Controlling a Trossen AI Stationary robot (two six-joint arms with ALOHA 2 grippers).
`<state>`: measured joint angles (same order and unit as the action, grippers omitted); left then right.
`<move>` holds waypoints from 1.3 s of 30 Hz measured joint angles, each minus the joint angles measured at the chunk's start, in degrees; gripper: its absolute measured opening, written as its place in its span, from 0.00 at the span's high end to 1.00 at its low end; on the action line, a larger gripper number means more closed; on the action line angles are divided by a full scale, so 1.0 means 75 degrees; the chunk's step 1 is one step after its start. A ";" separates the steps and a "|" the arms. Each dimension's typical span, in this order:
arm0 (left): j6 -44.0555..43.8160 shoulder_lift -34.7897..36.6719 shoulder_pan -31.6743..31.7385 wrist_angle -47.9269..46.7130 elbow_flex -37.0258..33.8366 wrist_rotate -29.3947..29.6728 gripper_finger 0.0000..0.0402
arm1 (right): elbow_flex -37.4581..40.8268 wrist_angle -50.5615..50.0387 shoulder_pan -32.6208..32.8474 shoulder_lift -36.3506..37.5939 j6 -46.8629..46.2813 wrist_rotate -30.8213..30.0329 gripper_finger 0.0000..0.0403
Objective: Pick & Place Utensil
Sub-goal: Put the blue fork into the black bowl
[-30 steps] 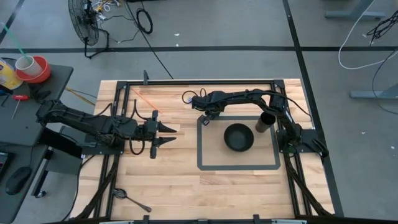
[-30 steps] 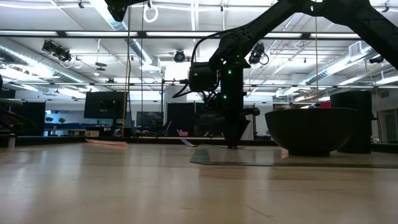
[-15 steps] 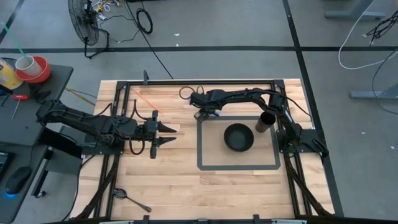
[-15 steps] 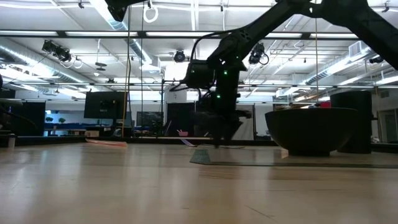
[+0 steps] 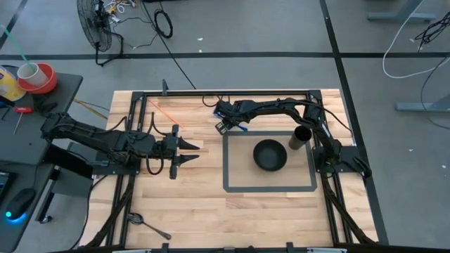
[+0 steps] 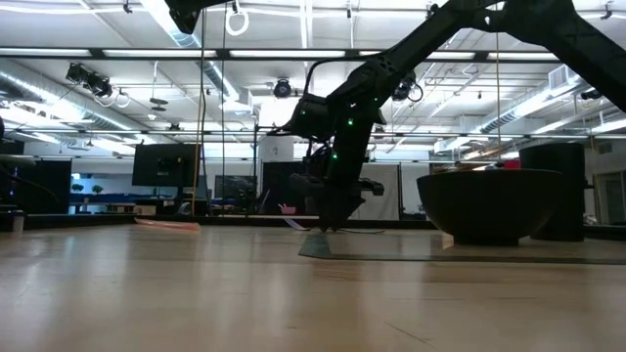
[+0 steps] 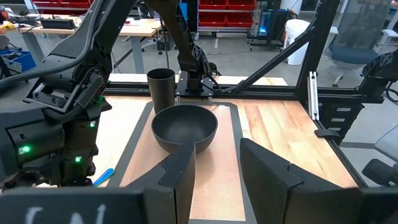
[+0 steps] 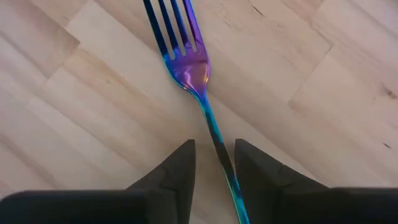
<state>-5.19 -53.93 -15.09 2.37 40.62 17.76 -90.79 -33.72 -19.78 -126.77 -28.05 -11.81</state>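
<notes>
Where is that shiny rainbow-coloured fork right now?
The iridescent metal fork lies on the wooden table beneath the right gripper, its handle between the open fingers, just beyond the far-left corner of the dark-bordered mat.

This looks like a robot lab or workshop. Two dark robot arms are fixed to a wooden table (image 5: pixel 197 204) with a black metal frame. The floor (image 5: pixel 267 35) is grey with black tape lines, and loose cables (image 5: pixel 163 22) lie on it beside a standing fan (image 5: pixel 93 22). Long lights and pipes hang from the open ceiling (image 6: pixel 98 59). Far back there are work desks (image 7: pixel 140 26), an office chair (image 7: pixel 364 37), and what may be red storage bins (image 7: pixel 233 4).
</notes>
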 joint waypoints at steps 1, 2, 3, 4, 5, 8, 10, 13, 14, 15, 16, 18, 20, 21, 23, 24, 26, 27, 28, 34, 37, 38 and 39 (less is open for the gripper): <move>0.0000 0.0000 0.0002 0.0000 0.0000 0.0003 0.67 | 0.0040 0.0037 -0.0007 0.0010 0.0001 0.0040 0.73; 0.0000 0.0000 0.0002 0.0000 0.0000 0.0002 0.67 | 0.0070 0.0069 -0.0007 0.0016 0.0000 0.0047 0.74; 0.0000 0.0000 0.0001 0.0000 0.0000 0.0001 0.67 | 0.0077 0.0071 -0.0005 0.0016 0.0002 0.0047 0.75; 0.0000 0.0000 0.0001 0.0000 0.0000 0.0003 0.67 | 0.0078 0.0071 0.0002 0.0016 0.0006 0.0044 0.76; 0.0000 0.0000 0.0002 0.0000 0.0000 0.0003 0.67 | 0.0079 0.0071 0.0002 0.0016 0.0005 0.0056 0.78; 0.0000 0.0000 0.0002 0.0000 0.0000 0.0003 0.67 | 0.0079 0.0079 -0.0003 0.0016 0.0006 0.0121 0.82; 0.0000 0.0000 0.0001 0.0000 0.0000 0.0002 0.67 | 0.0082 0.0108 -0.0002 0.0016 0.0006 0.0165 0.84; 0.0000 0.0000 0.0001 0.0000 0.0000 0.0003 0.67 | 0.0085 0.0132 -0.0004 0.0016 0.0007 0.0241 0.88; 0.0000 0.0000 0.0001 0.0000 0.0000 0.0001 0.67 | 0.0085 0.0132 -0.0004 0.0013 0.0009 0.0253 0.88; 0.0000 0.0000 0.0001 0.0000 0.0000 0.0002 0.67 | 0.0085 0.0132 -0.0004 0.0013 0.0011 0.0262 0.89; 0.0000 0.0000 0.0001 0.0000 0.0000 0.0000 0.67 | 0.0085 0.0129 -0.0004 0.0010 0.0012 0.0262 0.89; 0.0000 0.0000 0.0003 0.0000 0.0000 0.0000 0.67 | 0.0085 0.0129 -0.0004 0.0010 0.0015 0.0267 0.90; 0.0000 0.0000 0.0000 0.0000 0.0000 0.0003 0.67 | 0.0088 0.0126 -0.0004 0.0007 0.0015 0.0268 0.90; 0.0000 0.0000 0.0000 0.0000 0.0000 0.0000 0.67 | 0.0088 0.0126 -0.0004 0.0007 0.0015 0.0270 0.90; 0.0000 0.0000 0.0000 0.0000 0.0000 0.0003 0.67 | 0.0088 0.0130 -0.0004 0.0007 0.0012 0.0271 0.90; 0.0000 0.0000 0.0001 0.0000 0.0000 0.0001 0.67 | 0.0088 0.0134 -0.0002 0.0004 0.0013 0.0273 0.90; 0.0000 0.0000 0.0001 0.0000 0.0000 0.0002 0.67 | 0.0091 0.0152 -0.0001 0.0004 0.0008 0.0281 0.90; 0.0000 0.0000 0.0002 0.0000 0.0000 0.0000 0.67 | 0.0091 0.0152 0.0000 0.0004 -0.0001 0.0289 0.90; 0.0000 0.0000 0.0000 0.0000 0.0000 0.0000 0.67 | 0.0093 0.0152 0.0005 0.0002 -0.0017 0.0294 0.90; 0.0000 0.0000 0.0000 0.0000 0.0000 0.0003 0.67 | 0.0094 0.0152 0.0007 0.0001 -0.0031 0.0294 0.90; 0.0000 0.0000 0.0000 0.0000 0.0000 0.0003 0.67 | 0.0094 0.0152 0.0008 -0.0002 -0.0032 0.0294 0.91; 0.0000 0.0000 0.0000 0.0000 0.0000 0.0000 0.67 | 0.0094 0.0152 0.0008 -0.0002 -0.0032 0.0293 0.91; 0.0000 0.0000 0.0000 0.0000 0.0000 0.0003 0.67 | 0.0094 0.0152 0.0009 -0.0002 -0.0032 0.0281 0.92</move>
<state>-5.19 -53.93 -15.09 2.37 40.62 17.78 -90.08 -32.58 -19.71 -126.78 -28.29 -9.71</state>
